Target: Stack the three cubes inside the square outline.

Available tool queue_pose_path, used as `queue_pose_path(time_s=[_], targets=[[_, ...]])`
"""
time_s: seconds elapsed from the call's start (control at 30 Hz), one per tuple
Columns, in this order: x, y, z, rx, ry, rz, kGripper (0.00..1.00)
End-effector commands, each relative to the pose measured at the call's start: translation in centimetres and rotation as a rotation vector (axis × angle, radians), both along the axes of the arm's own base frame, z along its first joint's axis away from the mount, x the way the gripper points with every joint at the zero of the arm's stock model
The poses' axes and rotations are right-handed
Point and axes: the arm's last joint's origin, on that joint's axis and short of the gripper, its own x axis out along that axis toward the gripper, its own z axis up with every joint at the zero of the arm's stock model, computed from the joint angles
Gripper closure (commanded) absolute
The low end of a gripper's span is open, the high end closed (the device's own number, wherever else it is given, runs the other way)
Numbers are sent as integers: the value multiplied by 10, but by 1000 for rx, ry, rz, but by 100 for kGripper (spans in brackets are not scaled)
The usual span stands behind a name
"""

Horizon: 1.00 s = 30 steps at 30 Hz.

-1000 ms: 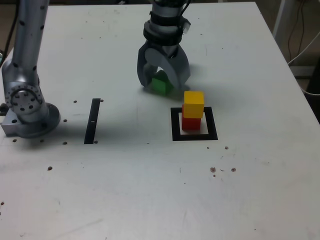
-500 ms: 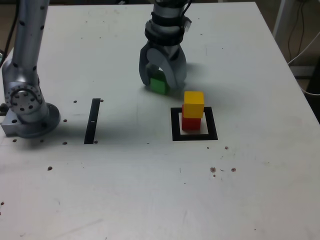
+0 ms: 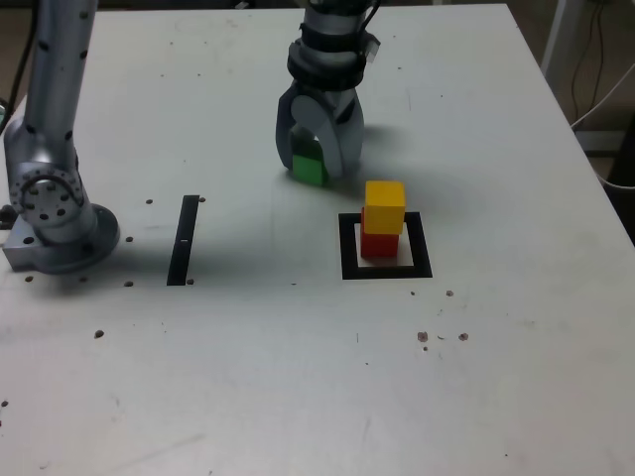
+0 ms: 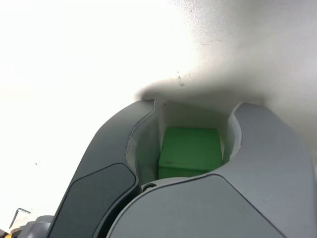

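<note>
Closing around the green cube (image 3: 310,171), the pincer (image 3: 319,171) now stands narrower than a moment ago, apparently gripping it, left of and beyond the red (image 3: 379,245) and yellow (image 3: 385,206) stack in the square outline (image 3: 422,245), suggesting lifting comes next.

From here, the gripper (image 3: 319,164) hides part of the green cube (image 3: 309,170) from me. The yellow cube (image 3: 385,206) covers the top of the red cube (image 3: 379,244). Past the desk's (image 3: 238,367) far edge, the arm (image 3: 332,50) runs out of the exterior view's top.
</note>
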Motion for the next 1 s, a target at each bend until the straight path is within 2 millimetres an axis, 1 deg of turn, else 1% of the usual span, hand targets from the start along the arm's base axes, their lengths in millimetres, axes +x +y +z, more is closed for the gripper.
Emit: queue_pose_path(time_s=[0.0, 0.1, 0.23, 0.3, 0.67, 0.83, 0.97], targets=[[-1, -1, 6, 3, -11, 4, 59], [-1, -3, 15, 14, -23, 16, 59], [-1, -10, 35, 28, -39, 41, 59], [0, -16, 46, 29, -45, 60, 59], [4, -50, 93, 25, -29, 205, 59], [8, -64, 110, 16, -27, 269, 59], [11, -73, 119, 15, -25, 313, 59]])
